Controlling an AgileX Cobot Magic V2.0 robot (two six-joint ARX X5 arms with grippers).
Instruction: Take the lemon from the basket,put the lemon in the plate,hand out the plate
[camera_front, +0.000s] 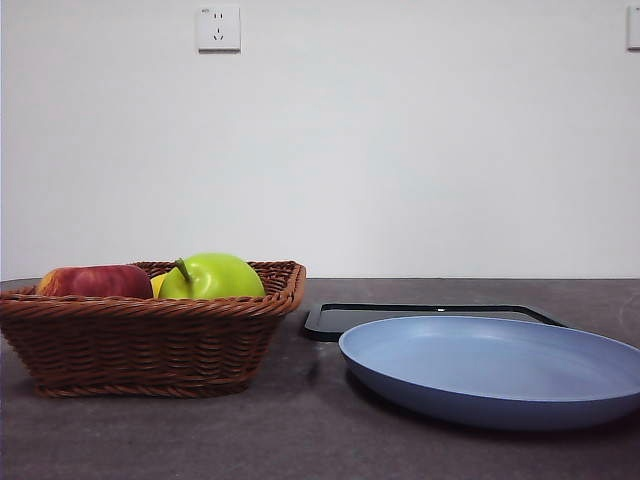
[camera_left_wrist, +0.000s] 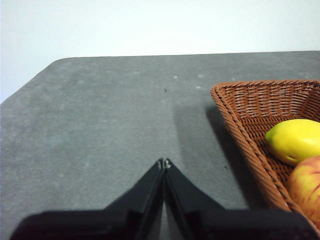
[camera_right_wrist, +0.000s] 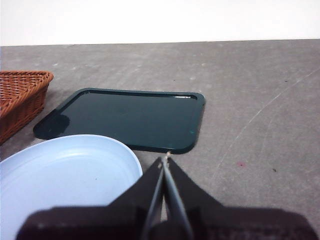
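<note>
lying lengthwise across the basket beside a red apple, the lemon — both pincers pressed together.

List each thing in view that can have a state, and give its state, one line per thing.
Lemon: in the basket, beside the red apple, not yet taken.
Basket: upright on the table, holding fruit.
Red apple: in the basket.
Green apple: in the basket, stem up.
Plate: empty, on the table.
Tray: flat, empty, behind the plate.
Left end effector: shut, empty, beside the basket.
Right end effector: shut, empty, near the plate.
</note>
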